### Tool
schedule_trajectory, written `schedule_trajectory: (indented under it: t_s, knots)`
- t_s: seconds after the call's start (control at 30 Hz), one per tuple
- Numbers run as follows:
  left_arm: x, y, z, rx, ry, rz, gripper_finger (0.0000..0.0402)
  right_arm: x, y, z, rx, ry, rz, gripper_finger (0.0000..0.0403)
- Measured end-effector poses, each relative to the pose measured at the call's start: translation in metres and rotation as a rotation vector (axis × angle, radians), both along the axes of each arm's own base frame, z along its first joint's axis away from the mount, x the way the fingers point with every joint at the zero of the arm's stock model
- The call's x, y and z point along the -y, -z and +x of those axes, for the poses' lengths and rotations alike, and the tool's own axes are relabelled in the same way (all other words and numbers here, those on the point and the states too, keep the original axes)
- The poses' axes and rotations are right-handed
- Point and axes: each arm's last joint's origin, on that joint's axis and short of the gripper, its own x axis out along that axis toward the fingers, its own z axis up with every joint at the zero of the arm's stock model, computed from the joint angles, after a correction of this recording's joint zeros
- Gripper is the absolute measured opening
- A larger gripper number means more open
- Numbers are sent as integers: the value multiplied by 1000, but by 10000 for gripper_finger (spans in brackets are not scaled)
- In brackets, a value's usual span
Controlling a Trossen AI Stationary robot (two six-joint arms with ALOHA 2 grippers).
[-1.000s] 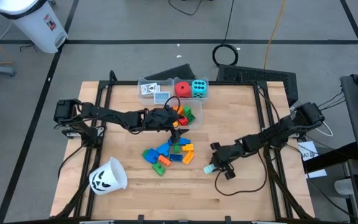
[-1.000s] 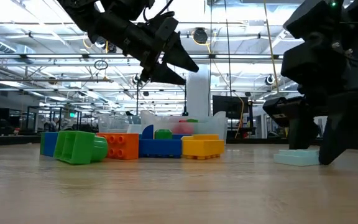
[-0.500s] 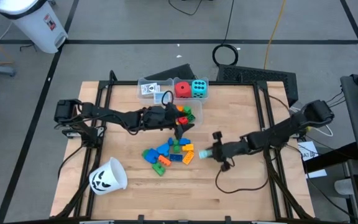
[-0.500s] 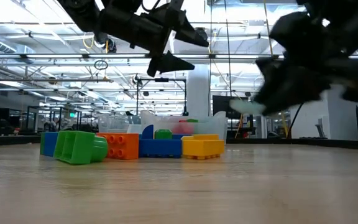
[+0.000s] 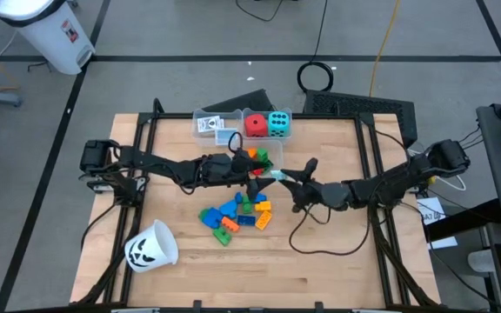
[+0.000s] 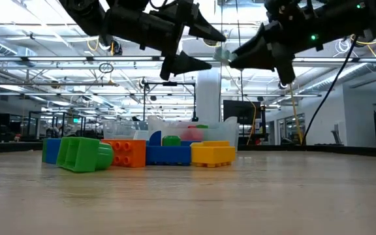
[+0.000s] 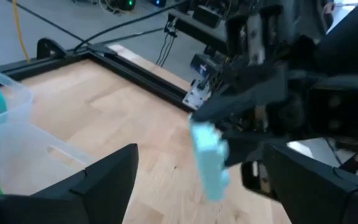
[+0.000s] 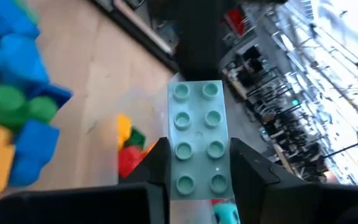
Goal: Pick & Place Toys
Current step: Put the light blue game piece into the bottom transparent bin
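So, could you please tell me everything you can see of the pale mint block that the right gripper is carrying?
The pale mint block is a flat, oblong plastic brick with two rows of four round studs on its face. The right gripper holds it shut between its two dark fingers, by the long sides, well above the table; only those fingers touch it. It hangs just off the open left gripper, near the clear bin of blocks and above the loose pile of blocks.

A large industrial lab hall: ceiling trusses [image 6: 57, 59], floor cables [image 5: 317, 76], wooden workbench [image 5: 190, 261].
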Motion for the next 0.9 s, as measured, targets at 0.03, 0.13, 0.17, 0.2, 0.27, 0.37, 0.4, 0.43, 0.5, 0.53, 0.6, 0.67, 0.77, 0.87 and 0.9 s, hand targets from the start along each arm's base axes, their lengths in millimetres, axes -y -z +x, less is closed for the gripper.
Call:
schedule_trajectory:
  t_s: [0.03, 0.13, 0.17, 0.2, 0.27, 0.37, 0.4, 0.43, 0.5, 0.53, 0.6, 0.67, 0.77, 0.87, 0.9]
  knots:
    - [0, 1, 0, -3, 0, 0, 349, 1, -2, 1, 20, 0, -1, 77]
    - [0, 0, 0, 6, -2, -2, 349, 3, -8, 2, 67, -17, -9, 77]
    - [-1, 0, 0, 5, -9, -2, 348, 3, -9, 2, 73, -34, -9, 77]
    - [-1, 0, 0, 4, -14, -1, 346, 3, -9, 3, 73, -46, -9, 77]
    - [-2, -1, 0, 19, -16, -1, 332, 3, -8, 3, 71, -65, -6, 77]
    - [-4, -4, 1, 42, -22, -5, 289, 3, -6, 4, 69, -65, -6, 77]
    - [-5, -3, 1, 39, -23, -6, 270, 3, -5, 5, 61, -63, -8, 77]
    - [-6, -3, 0, 37, -24, -11, 249, 2, -4, 5, 56, -63, -9, 77]
    - [-6, -3, 0, 40, -14, -28, 205, 3, -3, 6, 53, -61, -10, 77]
    - [-6, -3, 1, 41, -11, -31, 180, 3, -2, 6, 49, -58, -11, 77]
    - [-6, -3, 1, 42, -7, -32, 133, 3, -1, 6, 45, -57, -11, 77]
    - [-6, -3, 1, 42, 1, -30, 85, 4, -2, 6, 46, -56, -12, 77]
    - [-6, -3, 1, 36, 16, -29, 48, 3, -2, 6, 45, -54, -14, 84]
    - [-6, -2, 0, 28, 26, 4, 49, 3, -2, 6, 48, -58, -10, 95]
    - [-6, -2, 0, 26, 27, 11, 49, 3, -2, 6, 49, -58, -7, 98]
